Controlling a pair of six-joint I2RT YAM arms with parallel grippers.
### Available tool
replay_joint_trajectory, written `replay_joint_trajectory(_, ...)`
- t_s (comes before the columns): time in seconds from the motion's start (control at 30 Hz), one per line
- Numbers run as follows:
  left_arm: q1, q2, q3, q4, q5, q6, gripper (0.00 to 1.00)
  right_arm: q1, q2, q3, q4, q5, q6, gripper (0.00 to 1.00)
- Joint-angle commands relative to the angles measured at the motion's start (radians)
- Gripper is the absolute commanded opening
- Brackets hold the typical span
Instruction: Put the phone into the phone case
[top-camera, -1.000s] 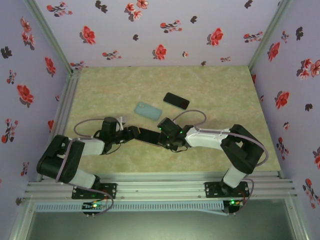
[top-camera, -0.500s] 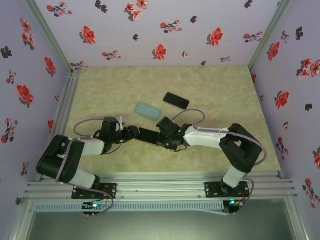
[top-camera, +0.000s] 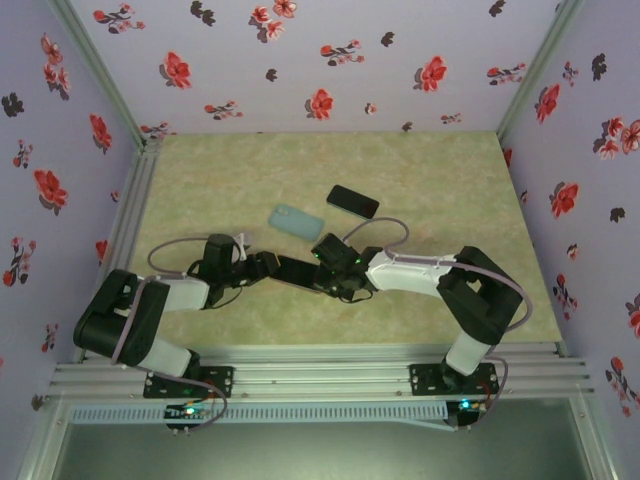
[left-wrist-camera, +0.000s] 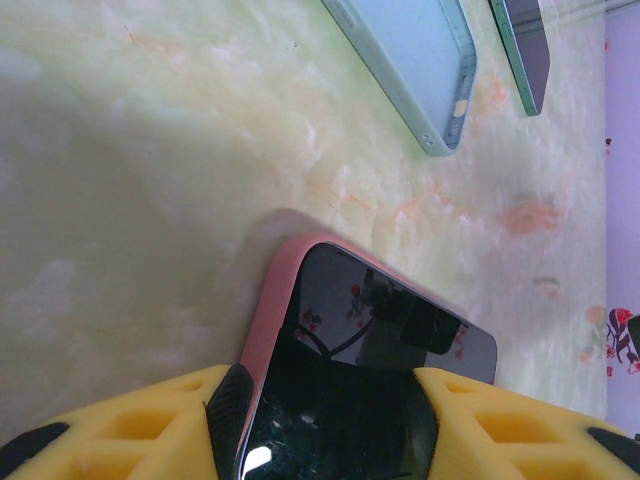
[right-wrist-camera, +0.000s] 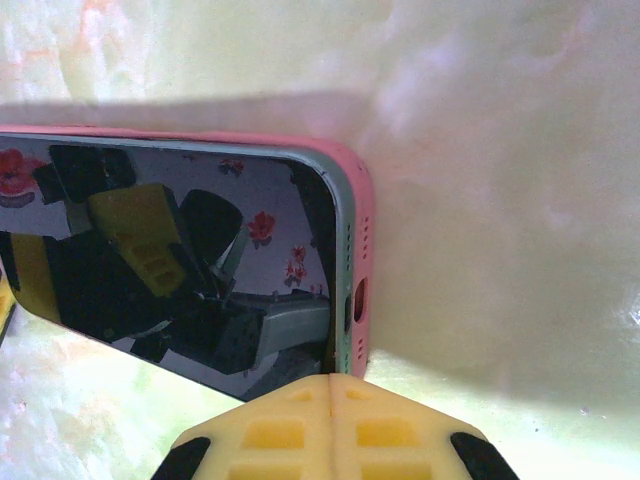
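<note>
A phone with a dark glass screen (left-wrist-camera: 370, 340) lies in a pink phone case (left-wrist-camera: 268, 325) on the table, between the two arms (top-camera: 297, 270). My left gripper (left-wrist-camera: 330, 420) is half open, with the phone's end between its yellow fingers. My right gripper (right-wrist-camera: 330, 385) is shut, its joined tips touching the phone's corner at the opposite end. There the mint green edge of the phone (right-wrist-camera: 345, 260) stands beside the pink case rim (right-wrist-camera: 362, 230). From above, the left gripper (top-camera: 262, 266) and right gripper (top-camera: 324, 281) meet at the phone.
A pale teal case (top-camera: 296, 222) lies just beyond the phone on the table; it also appears in the left wrist view (left-wrist-camera: 410, 50). A second dark phone (top-camera: 352, 201) rests farther back to the right. Flowered walls enclose the green mat (top-camera: 440, 190).
The right arm has shifted slightly left toward the phone's end. The left arm and the phone have stayed in place.
</note>
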Motion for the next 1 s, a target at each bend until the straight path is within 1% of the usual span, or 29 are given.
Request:
replay_joint_trajectory(0.0, -0.022, 0.023, -0.014, -0.037, 0.028, -0.009, 0.5, 0.037, 0.197, -0.062, 0.063, -0.058, 0.002, 0.0)
replay_joint_trajectory(0.2, -0.027, 0.016, -0.014, -0.041, 0.017, -0.015, 0.5, 0.037, 0.213, -0.065, 0.064, -0.072, -0.001, 0.0)
replay_joint_trajectory(0.43, -0.034, 0.022, -0.002, -0.044, -0.002, -0.019, 0.5, 0.023, 0.242, -0.028, 0.013, -0.084, -0.041, 0.0)
replay_joint_trajectory(0.97, -0.042, 0.057, 0.029, -0.033, -0.008, -0.027, 0.5, 0.011, 0.275, -0.049, 0.053, -0.112, -0.029, 0.0)
